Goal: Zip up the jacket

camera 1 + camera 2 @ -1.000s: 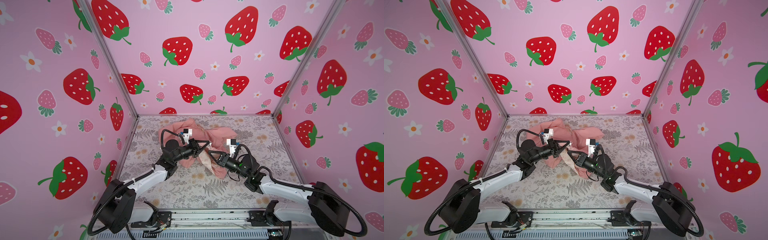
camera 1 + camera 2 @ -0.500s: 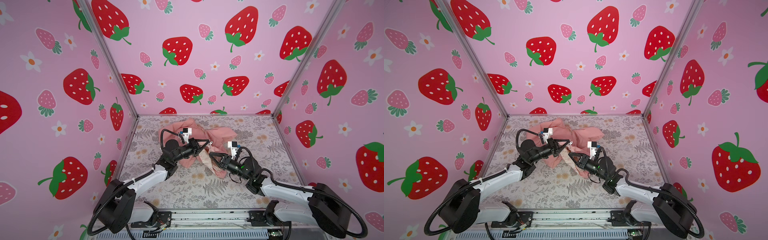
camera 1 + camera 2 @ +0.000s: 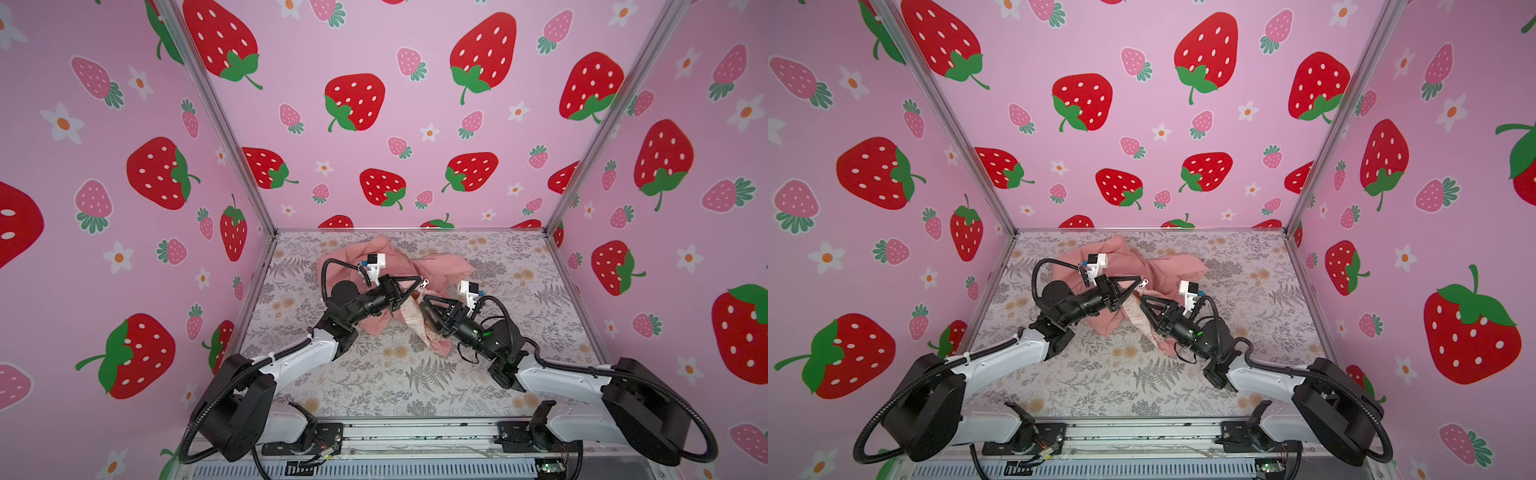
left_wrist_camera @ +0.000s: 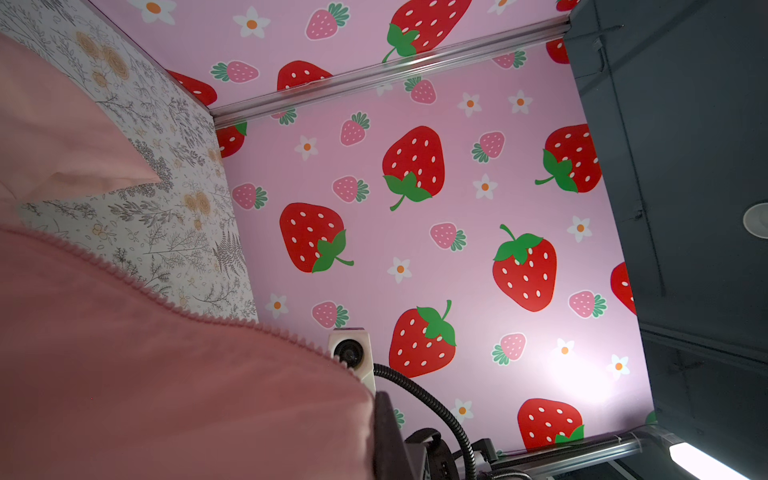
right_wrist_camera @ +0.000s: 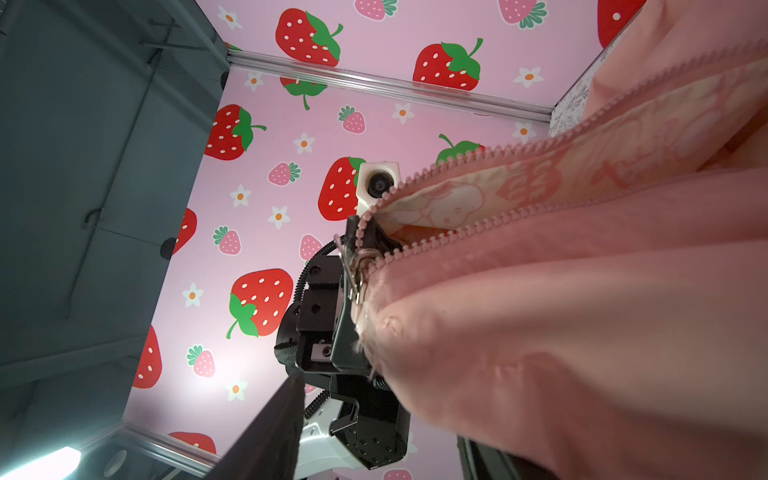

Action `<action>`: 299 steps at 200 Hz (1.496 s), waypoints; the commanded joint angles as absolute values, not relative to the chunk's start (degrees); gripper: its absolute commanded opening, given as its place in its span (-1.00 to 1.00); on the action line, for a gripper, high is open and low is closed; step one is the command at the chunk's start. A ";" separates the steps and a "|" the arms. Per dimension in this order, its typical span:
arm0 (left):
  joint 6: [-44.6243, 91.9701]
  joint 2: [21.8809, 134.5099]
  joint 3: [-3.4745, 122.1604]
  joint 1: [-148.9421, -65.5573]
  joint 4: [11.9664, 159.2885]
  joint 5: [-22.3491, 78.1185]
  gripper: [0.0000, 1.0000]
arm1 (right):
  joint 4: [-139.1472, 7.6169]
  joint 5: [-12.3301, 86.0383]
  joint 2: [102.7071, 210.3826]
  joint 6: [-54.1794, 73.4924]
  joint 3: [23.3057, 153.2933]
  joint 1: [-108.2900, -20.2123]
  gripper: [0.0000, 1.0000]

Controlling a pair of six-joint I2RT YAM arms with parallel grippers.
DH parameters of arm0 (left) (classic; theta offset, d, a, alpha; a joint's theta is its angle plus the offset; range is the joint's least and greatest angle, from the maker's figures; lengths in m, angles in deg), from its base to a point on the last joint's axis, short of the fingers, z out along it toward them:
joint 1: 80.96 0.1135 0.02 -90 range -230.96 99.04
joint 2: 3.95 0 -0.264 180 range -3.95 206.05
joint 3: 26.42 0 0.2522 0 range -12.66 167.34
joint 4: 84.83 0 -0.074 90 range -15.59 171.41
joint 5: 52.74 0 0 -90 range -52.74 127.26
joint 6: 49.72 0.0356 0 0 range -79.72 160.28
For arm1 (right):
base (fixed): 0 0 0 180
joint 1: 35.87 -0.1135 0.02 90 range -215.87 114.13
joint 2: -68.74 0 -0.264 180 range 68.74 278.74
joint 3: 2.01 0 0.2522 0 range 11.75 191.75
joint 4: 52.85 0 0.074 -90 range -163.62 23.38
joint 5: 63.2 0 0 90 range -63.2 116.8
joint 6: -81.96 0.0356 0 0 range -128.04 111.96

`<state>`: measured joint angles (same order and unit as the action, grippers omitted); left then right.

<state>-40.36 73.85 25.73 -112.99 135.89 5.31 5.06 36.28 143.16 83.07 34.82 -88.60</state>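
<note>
Change over the last second, left to right. No change at left gripper [image 3: 417, 286]: its jaws stay clamped tight on jacket [image 3: 440, 270] at the low end of the zip, holding that edge up off table [image 3: 374, 374]. Zip pull [image 3: 424, 284] dangles free just beside its tips, and nothing grips it. At right gripper [image 3: 424, 304] the jaws were closed a second ago and are now parted. The arm sits in much the same place, with its tips just below the left gripper's and over lining [image 3: 413, 315]. In the right wrist view its fingers [image 5: 278, 424] stand apart with cloth sagging between them. There is no pinch, and I cannot tell whether a pad still brushes the cloth.

Zip state: teeth [image 5: 519, 140] leave slider [image 5: 360, 258] in two separate rows with lining showing between them, so the zip is open along nearly its whole length.

Reading: the release looks like a regrasp. The left side anchors the base of the zip, and the right is free to go for the pull. Zipping proper has not begun. The pull is small and hangs loose, so it will likely be fiddly to catch.

Jacket position: a crumpled heap at centre, toward the back of the table, with one front corner raised between the grippers.

Containers: none in view.
</note>
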 commanded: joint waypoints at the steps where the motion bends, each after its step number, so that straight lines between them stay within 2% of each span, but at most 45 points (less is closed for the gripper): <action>1: -41.47 73.83 26.21 -113.52 142.19 5.48 -1.00 | 11.54 33.83 144.51 86.70 35.70 -88.44 0.19; 55: -42.38 73.56 24.92 -113.65 143.45 6.05 -1.00 | 12.16 30.69 144.56 86.33 35.52 -88.23 -0.03; 150: -42.29 72.37 24.50 -114.36 142.42 6.33 -1.00 | 10.92 32.21 145.13 85.17 37.55 -87.20 -0.35; 176: -42.02 72.12 24.57 -114.64 141.75 6.38 -1.00 | 10.69 32.99 145.75 84.79 38.27 -87.20 -0.37; 196: -42.16 72.08 24.52 -114.71 141.80 6.43 -1.00 | 10.74 33.19 146.23 84.93 38.33 -87.21 -0.51; 250: -42.97 72.16 24.43 -114.71 142.56 7.19 -1.00 | 10.58 33.13 145.91 84.86 37.85 -87.21 -0.70; 299: -46.58 72.87 24.03 -114.68 145.20 9.08 -1.00 | 9.34 33.39 145.31 83.84 37.28 -87.20 -1.00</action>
